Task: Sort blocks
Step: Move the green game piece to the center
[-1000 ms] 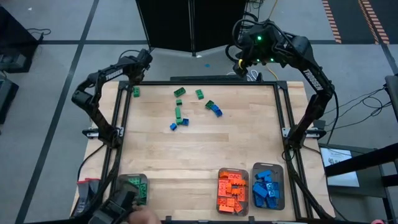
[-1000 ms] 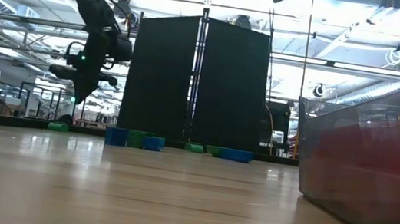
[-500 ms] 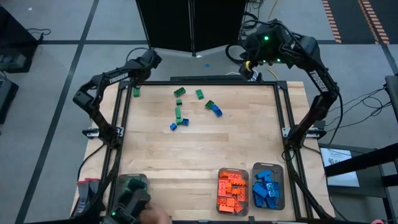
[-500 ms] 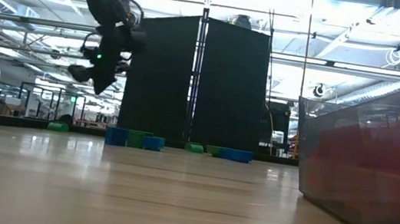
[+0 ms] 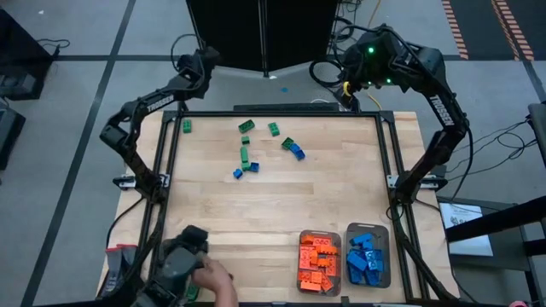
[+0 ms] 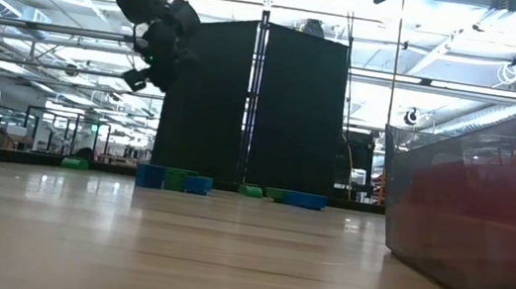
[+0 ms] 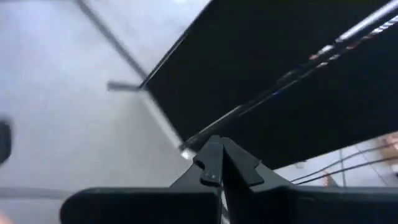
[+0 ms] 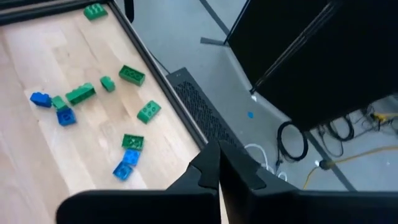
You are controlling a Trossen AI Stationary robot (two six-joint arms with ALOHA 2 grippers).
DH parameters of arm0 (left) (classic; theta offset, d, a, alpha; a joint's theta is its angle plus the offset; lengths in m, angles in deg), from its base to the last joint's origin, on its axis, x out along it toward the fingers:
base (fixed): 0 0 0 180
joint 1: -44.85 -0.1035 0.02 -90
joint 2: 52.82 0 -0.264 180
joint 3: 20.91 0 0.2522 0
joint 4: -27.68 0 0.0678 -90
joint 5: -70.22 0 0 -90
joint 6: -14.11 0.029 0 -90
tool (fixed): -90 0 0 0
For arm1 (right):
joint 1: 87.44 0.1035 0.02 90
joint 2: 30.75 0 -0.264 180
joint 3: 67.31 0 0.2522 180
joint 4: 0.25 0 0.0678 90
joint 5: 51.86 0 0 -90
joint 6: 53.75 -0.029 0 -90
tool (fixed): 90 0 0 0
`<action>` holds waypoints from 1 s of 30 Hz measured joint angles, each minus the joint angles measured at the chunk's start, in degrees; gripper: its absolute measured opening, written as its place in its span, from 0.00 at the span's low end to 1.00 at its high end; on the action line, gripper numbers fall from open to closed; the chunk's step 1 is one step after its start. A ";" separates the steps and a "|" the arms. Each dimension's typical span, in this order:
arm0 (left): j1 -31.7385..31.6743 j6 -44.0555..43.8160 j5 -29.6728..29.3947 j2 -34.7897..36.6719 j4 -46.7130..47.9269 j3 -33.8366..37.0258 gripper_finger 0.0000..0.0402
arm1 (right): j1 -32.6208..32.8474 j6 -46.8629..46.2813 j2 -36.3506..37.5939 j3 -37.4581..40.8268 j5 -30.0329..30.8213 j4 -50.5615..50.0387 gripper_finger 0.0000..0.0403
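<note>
Green and blue blocks (image 5: 246, 155) lie loose on the far half of the wooden table, and also show in the right wrist view (image 8: 79, 94). One green block (image 5: 186, 125) lies alone near the far left corner. My left gripper (image 5: 207, 58) hangs shut and empty, high beyond the far left corner; in the low view (image 6: 135, 78) it stands well above the table. My right gripper (image 8: 218, 163) is shut and empty, held high past the far edge near the right corner (image 5: 345, 83).
At the near edge stand a clear tray of orange blocks (image 5: 318, 263) and one of blue blocks (image 5: 368, 254). At the near left corner a person's hand (image 5: 217, 283) and a dark object (image 5: 181, 264) cover a tray of green blocks. Black panels (image 6: 253, 104) stand behind the table.
My left gripper has risen and swung out past the far left corner, tipping up from pointing steeply down to nearly level, still shut. My right gripper has drifted slightly toward the right. The person's hand has moved in over the near left tray. The blocks have stayed put.
</note>
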 joint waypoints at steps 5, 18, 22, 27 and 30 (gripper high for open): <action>-4.38 11.32 -2.55 0.19 18.35 -5.36 0.00 | 0.00 -2.66 0.88 0.00 0.00 -3.79 0.00; -11.29 31.87 -6.85 -4.78 38.37 -6.75 0.00 | 0.00 -3.97 3.03 -0.04 0.02 -1.78 0.00; -11.62 43.53 -2.91 -9.02 37.17 -7.80 0.00 | 0.00 -3.97 3.03 -0.04 0.04 -1.73 0.00; -10.60 48.34 -1.65 -15.19 45.43 -9.66 0.00 | 0.00 -3.96 3.03 -0.04 0.06 -1.65 0.00; -10.22 48.55 -1.10 -19.33 51.74 -10.12 0.00 | 0.00 -3.97 3.03 -0.04 0.07 -1.61 0.00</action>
